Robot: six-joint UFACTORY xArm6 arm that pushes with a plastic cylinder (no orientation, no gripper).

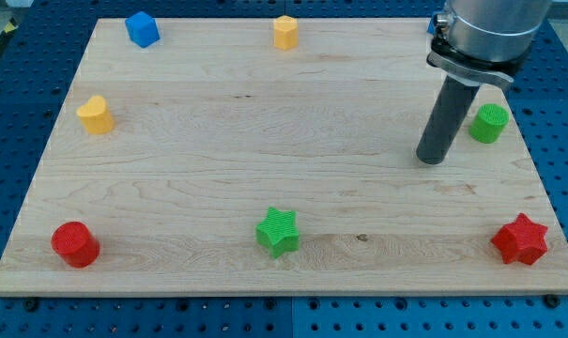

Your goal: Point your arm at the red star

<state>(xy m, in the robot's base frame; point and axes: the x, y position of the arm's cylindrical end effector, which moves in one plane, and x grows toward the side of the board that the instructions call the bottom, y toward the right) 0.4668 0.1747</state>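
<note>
One tip (433,160) touching no block, beside green cylinder (488,123); red star (520,239) well apart.

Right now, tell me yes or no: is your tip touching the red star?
No. My tip stands apart from the red star, nearer the green cylinder.

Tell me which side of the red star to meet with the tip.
Probably its upper-left face. The red star lies in the board's bottom-right corner, and my tip is above and left of it, beside the green cylinder. No grip is possible, only contact on a star point.
</note>
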